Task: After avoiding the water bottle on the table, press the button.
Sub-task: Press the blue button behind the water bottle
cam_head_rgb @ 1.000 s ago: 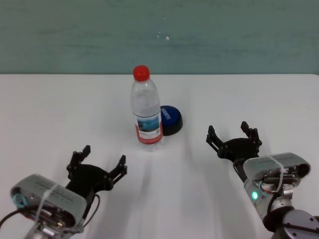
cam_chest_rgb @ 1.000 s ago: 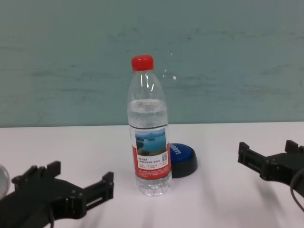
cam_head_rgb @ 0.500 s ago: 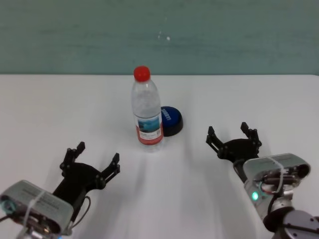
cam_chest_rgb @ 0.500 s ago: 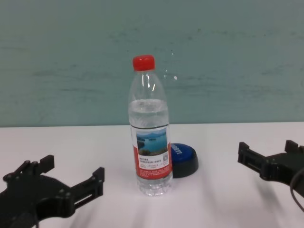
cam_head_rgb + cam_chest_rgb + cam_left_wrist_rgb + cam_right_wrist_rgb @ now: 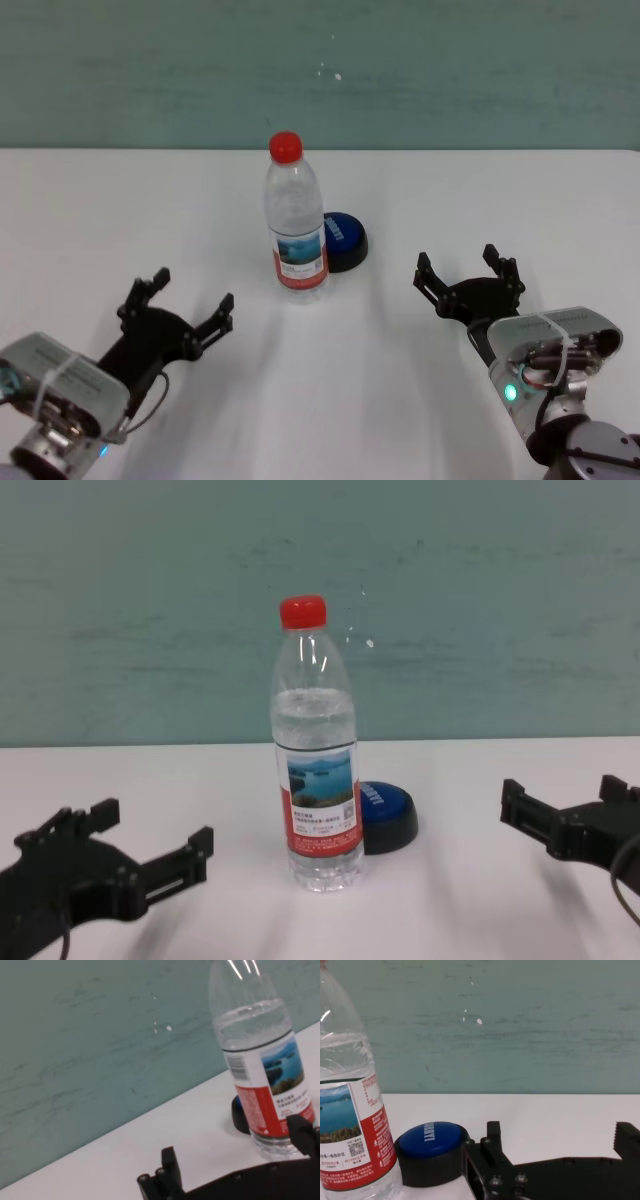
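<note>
Here we see the button (image 5: 341,241) tucked behind the upright water bottle (image 5: 296,225), nearer our spread-fingered right gripper (image 5: 468,275) than our equally spread left gripper (image 5: 176,308).

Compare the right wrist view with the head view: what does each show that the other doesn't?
Right wrist only: the white lettering on the button is seen close up, and the right end effector fills the foreground, open, beside the button.

Head only: the bottle's red cap, the left end effector open on the bottle's left, and the table spreading to both sides.

Both: the water bottle standing upright in front of the button, partly hiding it, with the right end effector open and apart from both.
</note>
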Robot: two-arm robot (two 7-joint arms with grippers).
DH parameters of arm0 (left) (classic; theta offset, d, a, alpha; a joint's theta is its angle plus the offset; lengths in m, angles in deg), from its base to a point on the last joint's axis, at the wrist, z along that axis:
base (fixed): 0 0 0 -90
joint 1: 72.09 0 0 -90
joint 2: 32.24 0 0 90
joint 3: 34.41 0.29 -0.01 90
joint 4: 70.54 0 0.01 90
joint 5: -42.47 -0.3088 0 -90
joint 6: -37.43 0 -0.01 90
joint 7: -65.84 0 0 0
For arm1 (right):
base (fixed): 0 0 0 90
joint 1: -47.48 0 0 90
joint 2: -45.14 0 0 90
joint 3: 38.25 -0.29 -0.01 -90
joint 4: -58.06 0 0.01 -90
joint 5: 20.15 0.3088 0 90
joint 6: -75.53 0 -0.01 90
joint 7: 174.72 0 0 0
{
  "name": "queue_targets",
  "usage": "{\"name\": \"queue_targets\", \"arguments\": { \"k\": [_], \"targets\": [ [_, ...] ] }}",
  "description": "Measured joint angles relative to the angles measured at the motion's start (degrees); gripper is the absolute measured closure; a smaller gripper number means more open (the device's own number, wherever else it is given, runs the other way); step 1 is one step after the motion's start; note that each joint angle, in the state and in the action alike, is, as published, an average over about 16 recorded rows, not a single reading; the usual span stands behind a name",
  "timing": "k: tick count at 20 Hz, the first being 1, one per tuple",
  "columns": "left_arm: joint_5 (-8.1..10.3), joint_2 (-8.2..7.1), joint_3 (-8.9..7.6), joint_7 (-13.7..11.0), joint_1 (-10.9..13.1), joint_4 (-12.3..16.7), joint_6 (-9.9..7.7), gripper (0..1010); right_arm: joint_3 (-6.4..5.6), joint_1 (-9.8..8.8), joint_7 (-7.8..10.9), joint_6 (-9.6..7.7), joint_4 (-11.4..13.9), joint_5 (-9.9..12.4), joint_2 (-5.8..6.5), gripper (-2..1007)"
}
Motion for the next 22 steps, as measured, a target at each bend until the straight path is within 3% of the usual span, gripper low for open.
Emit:
{"name": "queue_targets", "arguments": {
  "k": [13, 22],
  "targets": [
    [1.52, -0.68, 3.06, -3.0, -9.1, -8.0, 1.76, 10, 0.0, 0.0, 0.0, 0.0, 0.0, 0.0, 0.0, 1],
    [1.91, -0.3, 4.76, -3.2, -11.9, -10.3, 2.05, 10, 0.0, 0.0, 0.0, 0.0, 0.0, 0.0, 0.0, 1]
  ]
}}
